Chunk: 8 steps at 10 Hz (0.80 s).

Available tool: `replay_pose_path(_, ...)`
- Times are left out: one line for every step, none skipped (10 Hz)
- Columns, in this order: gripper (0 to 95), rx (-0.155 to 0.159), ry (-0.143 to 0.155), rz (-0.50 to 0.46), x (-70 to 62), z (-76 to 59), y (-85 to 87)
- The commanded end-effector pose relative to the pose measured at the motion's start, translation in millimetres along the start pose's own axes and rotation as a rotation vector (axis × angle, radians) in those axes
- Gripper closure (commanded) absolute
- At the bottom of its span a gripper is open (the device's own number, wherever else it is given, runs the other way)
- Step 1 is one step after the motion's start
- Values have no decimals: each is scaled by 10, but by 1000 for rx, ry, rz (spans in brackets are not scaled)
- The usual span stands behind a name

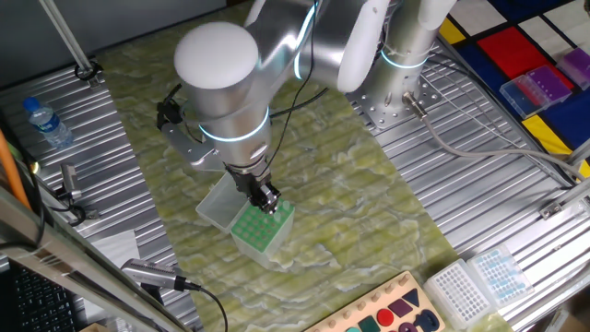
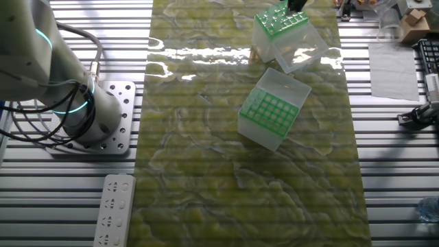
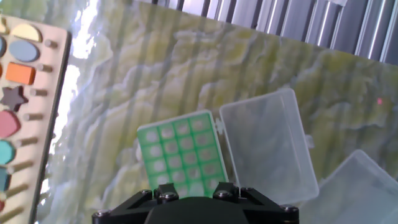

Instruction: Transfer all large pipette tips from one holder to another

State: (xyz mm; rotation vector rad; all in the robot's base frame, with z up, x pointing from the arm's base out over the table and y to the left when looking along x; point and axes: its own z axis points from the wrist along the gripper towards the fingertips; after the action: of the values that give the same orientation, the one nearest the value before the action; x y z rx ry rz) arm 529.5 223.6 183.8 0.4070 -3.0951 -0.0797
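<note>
Two green-racked tip holders stand on the surface: one (image 2: 269, 112) mid-mat, one (image 1: 262, 227) directly under my jaws (image 1: 268, 198), lid (image 3: 266, 150) hinged open. Pale large pipette tips (image 3: 181, 153) fill its grid; exact count unreadable. Jaw opening: cannot tell.

Jaws visible; pipette tips (image 2: 282, 21) indistinct

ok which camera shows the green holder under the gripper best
hand view: it looks almost straight down on the holder, grid and open lid clear. one fixed view shows it slanted, partly behind the gripper. the other fixed view has it small at the top edge.
</note>
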Motion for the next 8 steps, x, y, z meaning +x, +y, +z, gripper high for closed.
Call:
replay_pose_path(570, 3, 0, -3, 11, 39, -13)
replay_pose_path(570, 5, -3, -6, 6, 78, -17)
replay_pose_path(570, 6, -4, -9, 3, 108, -16)
replay_pose_path(570, 6, -5, -11, 1, 131, -17)
replay_pose_path(760, 8, -7, -11, -1, 163, -17)
replay_pose_path(760, 9, -9, -12, -2, 192, -15)
replay_pose_path(760, 9, -11, -12, -3, 198, -13)
replay_pose_path(760, 12, -11, -13, -4, 236, 3)
